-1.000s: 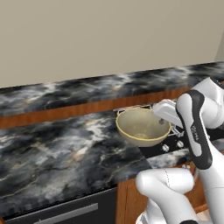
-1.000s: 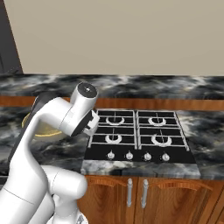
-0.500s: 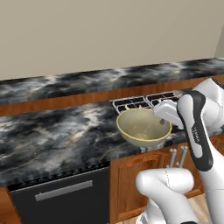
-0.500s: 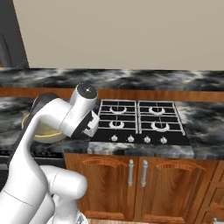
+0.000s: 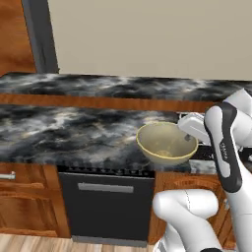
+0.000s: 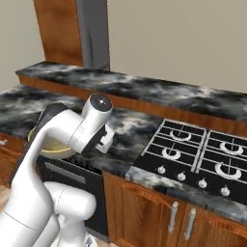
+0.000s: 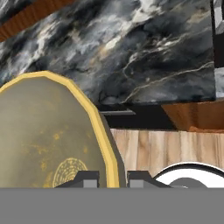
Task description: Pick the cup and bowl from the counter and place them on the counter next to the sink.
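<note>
The olive-tan bowl hangs in the air over the front edge of the black marble counter. My gripper is shut on its right rim. From the right base view, the bowl peeks out behind my arm. In the hand view the bowl takes up the left side, and its pale rim runs down between the two fingertips of my gripper. The cup and the sink are out of view.
A black gas stovetop lies in the counter to the right of the arm. Below the bowl a dark dishwasher front sits among wooden cabinets. A raised back ledge and a tall grey column stand behind.
The whole scene has slid right in the left base view, so the base has turned left and backed away from the counter. The bowl stays gripped in the same pose. The grey column has come into view.
</note>
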